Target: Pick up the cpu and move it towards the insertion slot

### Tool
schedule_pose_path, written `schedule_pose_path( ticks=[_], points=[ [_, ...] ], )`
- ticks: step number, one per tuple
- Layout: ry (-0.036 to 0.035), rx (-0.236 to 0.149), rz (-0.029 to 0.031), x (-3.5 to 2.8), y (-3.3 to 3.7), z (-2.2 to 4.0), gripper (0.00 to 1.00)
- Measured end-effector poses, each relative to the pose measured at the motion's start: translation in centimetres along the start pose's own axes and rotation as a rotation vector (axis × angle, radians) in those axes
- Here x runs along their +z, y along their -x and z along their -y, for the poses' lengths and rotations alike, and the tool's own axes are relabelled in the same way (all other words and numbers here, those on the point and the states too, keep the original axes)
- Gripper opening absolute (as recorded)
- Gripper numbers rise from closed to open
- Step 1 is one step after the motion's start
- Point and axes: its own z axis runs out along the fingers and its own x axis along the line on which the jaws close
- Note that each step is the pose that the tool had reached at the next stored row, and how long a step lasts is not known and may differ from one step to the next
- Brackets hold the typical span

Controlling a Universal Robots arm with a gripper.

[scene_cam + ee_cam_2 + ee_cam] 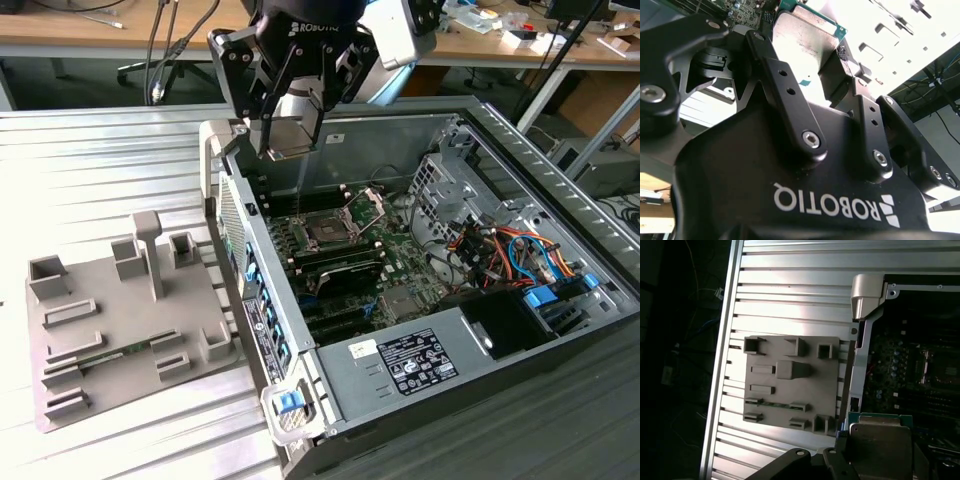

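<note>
Exterior view, left to right: a grey plastic fixture plate (110,330) lies outside the open grey metal computer case (400,135). The black two-finger gripper (290,128) clamps the flat square silvery cpu (288,140) over the case's plate-side wall. The dark, silver-framed square insertion slot (327,228) sits inside the case, apart from the chip. I judge the risk to be an edge-only pinch letting the chip tilt or slip. Its face looks dull silver with a green rim.

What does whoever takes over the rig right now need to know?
The gripper is shut on the cpu.
The cpu is in the air over the open computer case's edge, clear of the grey fixture plate.
The insertion slot is on the motherboard, bracket raised, lower and to the exterior view's right of the cpu.
Done: pickup. Left: cpu not yet at the slot.
</note>
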Motion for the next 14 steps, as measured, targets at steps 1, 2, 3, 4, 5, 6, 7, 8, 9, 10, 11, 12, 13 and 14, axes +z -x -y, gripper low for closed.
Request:
schedule_pose_path(
  ticks=[1,2,3,4,5,6,7,8,9,10,11,12,13,14],
  points=[
    [0.0,0.0,0.0,0.0,0.04,0.01,0.55],
    [0.0,0.0,0.0,0.01,0.08,0.01,0.55],
    [0.0,0.0,0.0,0.01,0.11,0.02,0.55],
    [0.0,0.0,0.0,0.02,0.14,0.02,0.55],
    [0.0,0.0,-0.0001,0.02,0.18,0.03,0.55],
    [-0.0001,0.0,-0.0001,0.03,0.24,0.04,0.55],
    [-0.0001,0.0,-0.0001,0.03,0.31,0.05,0.55],
    [0.0,0.0,-0.0001,0.04,0.34,0.06,0.55],
    [-0.0001,0.0,-0.0001,0.04,0.39,0.06,0.55],
    [-0.0001,0.0,0.0,0.05,0.47,0.08,0.55],
    [-0.0001,0.0,-0.0001,0.05,0.51,0.08,0.55],
    [0.0,0.0,-0.0001,0.06,0.54,0.09,0.55],
    [0.0,0.0,-0.0001,0.06,0.57,0.09,0.55],
    [0.0,0.0,0.0,0.07,0.6,0.1,0.55]
  ],
)
